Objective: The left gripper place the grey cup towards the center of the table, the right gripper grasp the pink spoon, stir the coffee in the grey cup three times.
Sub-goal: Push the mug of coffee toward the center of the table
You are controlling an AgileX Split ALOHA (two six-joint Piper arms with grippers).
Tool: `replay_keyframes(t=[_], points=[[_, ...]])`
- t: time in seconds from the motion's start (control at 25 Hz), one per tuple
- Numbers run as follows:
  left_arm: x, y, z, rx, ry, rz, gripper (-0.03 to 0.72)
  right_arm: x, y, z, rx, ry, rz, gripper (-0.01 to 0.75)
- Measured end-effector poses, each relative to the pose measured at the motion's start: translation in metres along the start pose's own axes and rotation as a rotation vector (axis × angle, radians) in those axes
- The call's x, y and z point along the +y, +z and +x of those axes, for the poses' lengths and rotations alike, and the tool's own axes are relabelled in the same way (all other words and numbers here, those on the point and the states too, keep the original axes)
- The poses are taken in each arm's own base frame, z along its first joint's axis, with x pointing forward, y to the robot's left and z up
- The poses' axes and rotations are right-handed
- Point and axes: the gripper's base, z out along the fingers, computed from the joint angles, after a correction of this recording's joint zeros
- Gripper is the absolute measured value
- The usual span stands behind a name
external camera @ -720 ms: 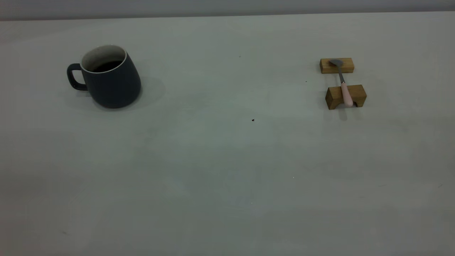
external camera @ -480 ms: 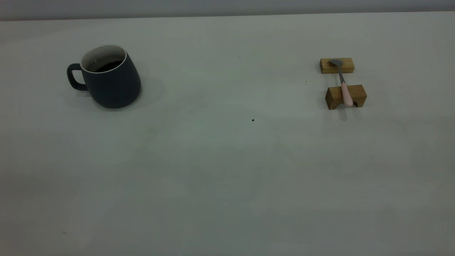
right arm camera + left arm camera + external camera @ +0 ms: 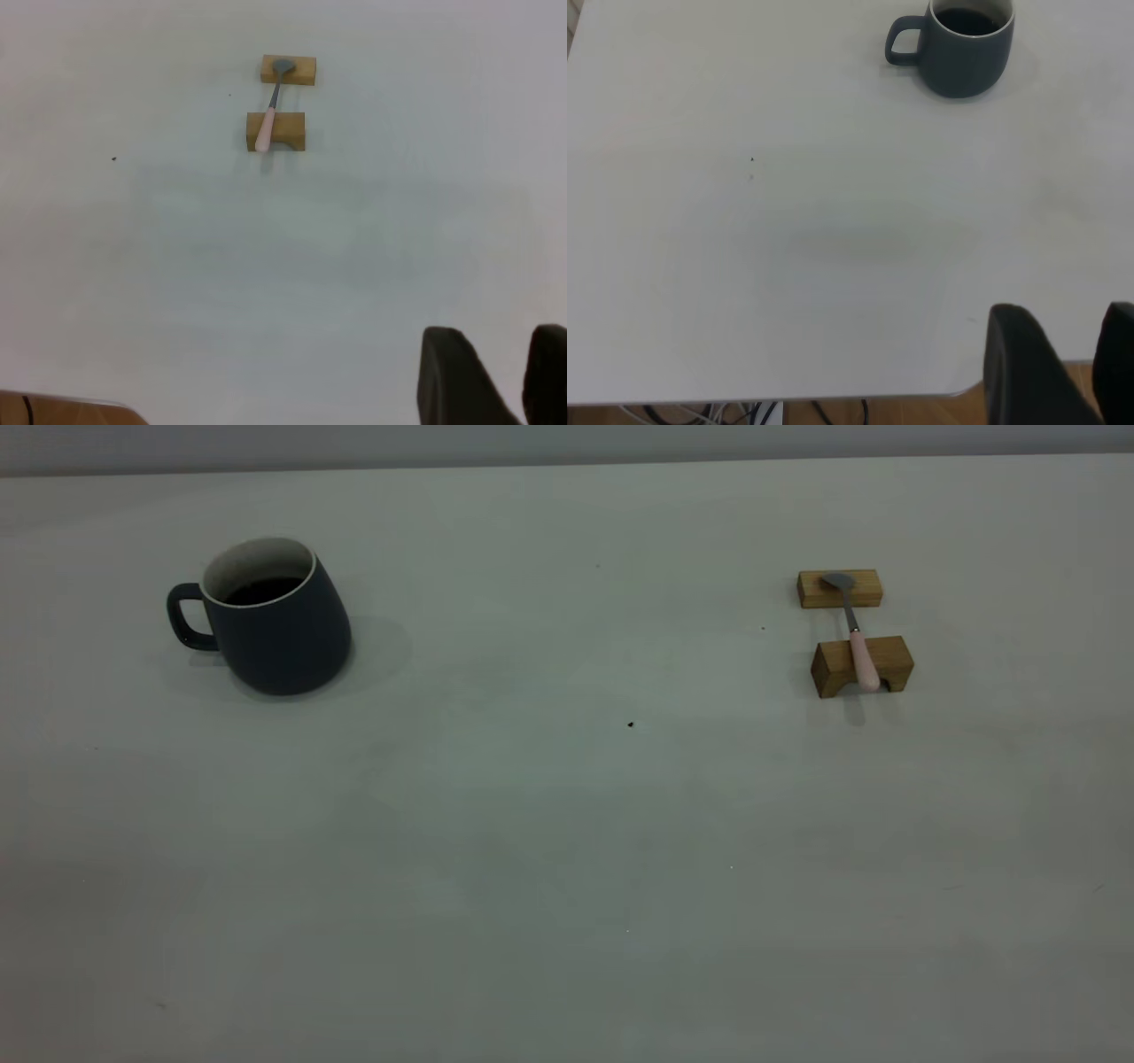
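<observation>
Two wooden blocks (image 3: 855,634) support pink spoon (image 3: 861,657).

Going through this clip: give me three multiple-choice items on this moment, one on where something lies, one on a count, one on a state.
1. Where does the pink spoon lie?
A. Inside the cup
B. Across two wooden blocks
C. Flat on the table

2. How many wooden blocks are on the table?
A. One
B. Two
C. Three

3. What state is the grey cup in?
A. Upright with dark coffee inside
B. Tipped on its side
C. Held by a gripper

Answers:
1 B, its bowl rests on the far block, its handle on the near one.
2 B, the exterior view shows only that pair.
3 A, it stands alone at the table's left, no gripper near.
</observation>
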Motion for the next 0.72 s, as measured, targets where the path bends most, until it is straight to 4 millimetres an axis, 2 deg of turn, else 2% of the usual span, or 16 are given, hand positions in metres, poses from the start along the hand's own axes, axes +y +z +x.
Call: replay_keyframes(t=[0.32, 0.48, 0.6, 0.72], points=[[0.000, 0.000, 0.000, 0.000, -0.001, 0.000, 0.270, 0.000, 0.000, 0.000, 0.000, 0.000, 0.000, 0.237], [0.001, -0.001, -0.003, 0.025, -0.060, -0.015, 0.270, 0.000, 0.000, 0.000, 0.000, 0.000, 0.000, 0.237], [0.003, 0.003, -0.022, 0.084, -0.088, -0.025, 0.270, 0.000, 0.000, 0.000, 0.000, 0.000, 0.000, 0.237], [0.005, 0.019, -0.055, 0.163, -0.084, -0.029, 0.270, 0.000, 0.000, 0.000, 0.000, 0.000, 0.000, 0.237]])
